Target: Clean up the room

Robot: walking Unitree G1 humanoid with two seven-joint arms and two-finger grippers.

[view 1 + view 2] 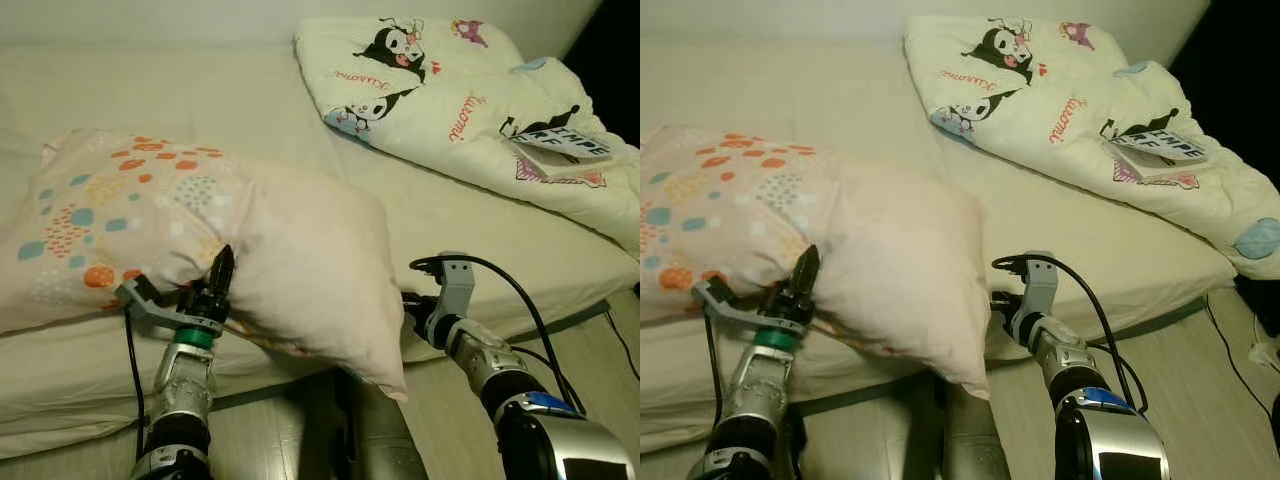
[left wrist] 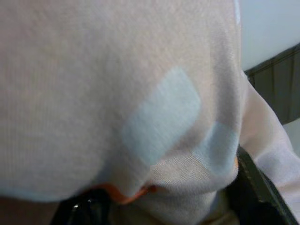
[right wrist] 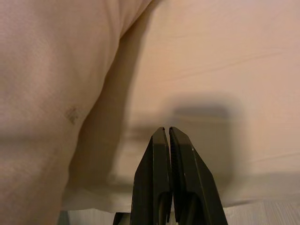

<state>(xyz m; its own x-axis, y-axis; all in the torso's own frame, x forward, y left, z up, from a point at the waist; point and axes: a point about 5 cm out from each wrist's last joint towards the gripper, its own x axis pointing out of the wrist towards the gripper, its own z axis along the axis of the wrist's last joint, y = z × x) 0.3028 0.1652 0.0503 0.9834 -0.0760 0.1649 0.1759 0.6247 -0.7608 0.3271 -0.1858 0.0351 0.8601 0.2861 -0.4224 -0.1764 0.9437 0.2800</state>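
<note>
A large pillow [image 1: 260,235], pale pink with orange and blue dots at its left end, lies at the front edge of the bed [image 1: 200,90], one corner hanging over it. My left gripper [image 1: 220,268] is open astride the pillow's front edge, reaching up from below its middle. My right gripper [image 3: 168,132] is shut with nothing in it. It points at the sheet by the bed's edge, just right of the pillow [image 3: 47,93] and apart from it.
A cream cartoon-print blanket [image 1: 470,110] lies bunched at the bed's far right, with a book [image 1: 565,145] on top of it. Pale wooden floor [image 1: 600,370] shows to the right of the bed. Black cables trail from both wrists.
</note>
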